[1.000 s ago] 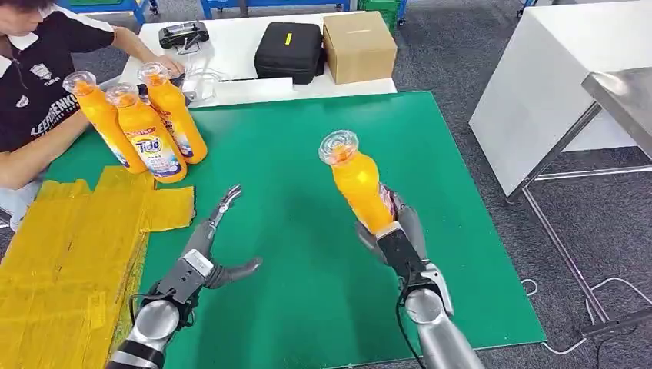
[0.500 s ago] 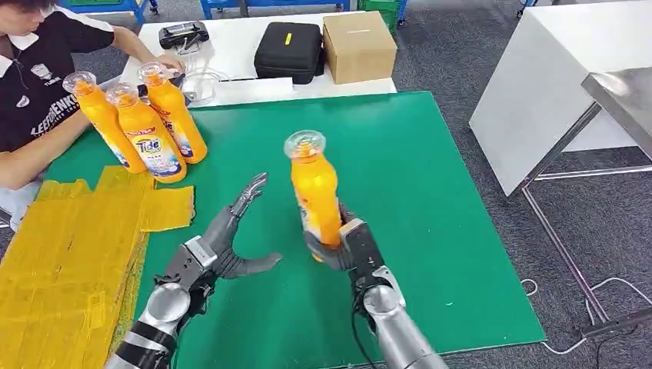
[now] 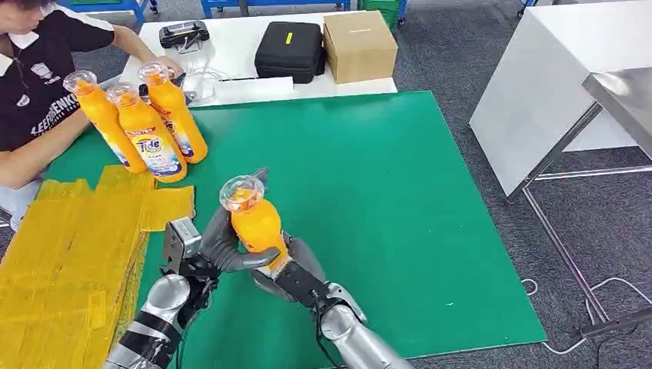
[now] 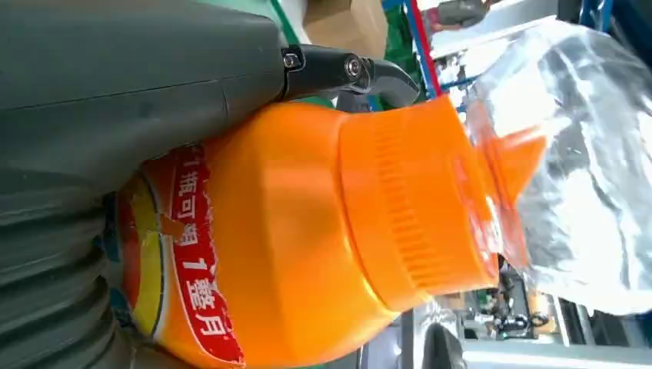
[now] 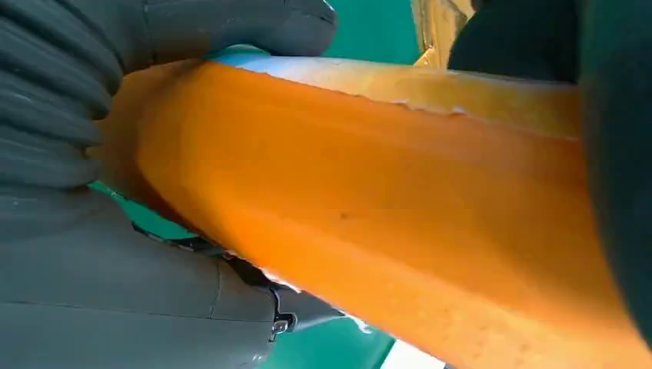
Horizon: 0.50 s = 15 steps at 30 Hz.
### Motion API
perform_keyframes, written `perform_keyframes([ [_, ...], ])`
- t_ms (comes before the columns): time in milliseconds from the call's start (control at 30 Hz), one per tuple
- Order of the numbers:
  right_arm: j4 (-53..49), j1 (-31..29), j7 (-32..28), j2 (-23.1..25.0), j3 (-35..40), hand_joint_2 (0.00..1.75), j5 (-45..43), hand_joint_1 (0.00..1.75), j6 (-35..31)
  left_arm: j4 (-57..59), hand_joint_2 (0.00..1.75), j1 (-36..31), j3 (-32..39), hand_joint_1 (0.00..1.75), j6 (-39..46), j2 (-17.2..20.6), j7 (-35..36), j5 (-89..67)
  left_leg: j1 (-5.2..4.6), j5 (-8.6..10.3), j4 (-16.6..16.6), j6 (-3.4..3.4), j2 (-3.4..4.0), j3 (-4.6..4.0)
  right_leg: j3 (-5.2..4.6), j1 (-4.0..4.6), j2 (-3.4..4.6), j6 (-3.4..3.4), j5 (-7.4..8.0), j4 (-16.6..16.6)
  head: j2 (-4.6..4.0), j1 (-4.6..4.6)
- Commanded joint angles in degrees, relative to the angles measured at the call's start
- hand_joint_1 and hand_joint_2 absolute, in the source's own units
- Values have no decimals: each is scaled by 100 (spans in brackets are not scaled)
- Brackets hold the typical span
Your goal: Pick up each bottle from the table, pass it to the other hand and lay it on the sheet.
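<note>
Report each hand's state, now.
Left hand: fingers open around the orange detergent bottle, not yet gripping it.
Right hand: holding the same bottle from below.

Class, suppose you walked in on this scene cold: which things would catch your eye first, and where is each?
First, the orange bottle upright over the green mat, gripped low by the right hand with the left hand open at its side. Next, three more orange bottles standing together at the mat's far left corner, above the yellow sheet along its left side.
</note>
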Motion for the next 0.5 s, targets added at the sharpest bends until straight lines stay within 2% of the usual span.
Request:
perform_keyframes([
  [33, 274, -248, -80, -118, 639, 175, 306, 175, -370, 657, 175, -326, -81, 0, -79, -43, 166, 189, 5, -3, 2, -3, -10, 9, 10, 5, -4, -7, -3, -1, 0, 0],
  [200, 229, -224, -73, -142, 706, 175, 355, 175, -489, 752, 175, -353, -37, 0, -116, -56, 203, 337, 6, -4, 0, -3, -13, 13, 15, 6, -7, -7, -4, -4, 0, 0],
  [233, 207, -217, -67, -152, 714, 175, 308, 175, -518, 754, 175, -356, -45, 66, -79, -51, 203, 336, 7, -6, 2, -3, -14, 14, 15, 6, -7, -8, -5, -2, 0, 0],
  [267, 179, -206, -77, -161, 700, 175, 285, 175, -566, 753, 175, -351, -33, 175, -67, -43, 202, 352, 9, -8, 4, -3, -14, 15, 17, 8, -6, -9, -7, -2, 0, 0],
  [500, -166, -130, -77, -284, 613, 175, 131, 175, -743, 680, 175, -296, 39, 175, 83, -33, 200, 392, 3, -1, 0, -2, -10, 4, 4, 3, -5, -5, -2, -1, 0, 0],
])
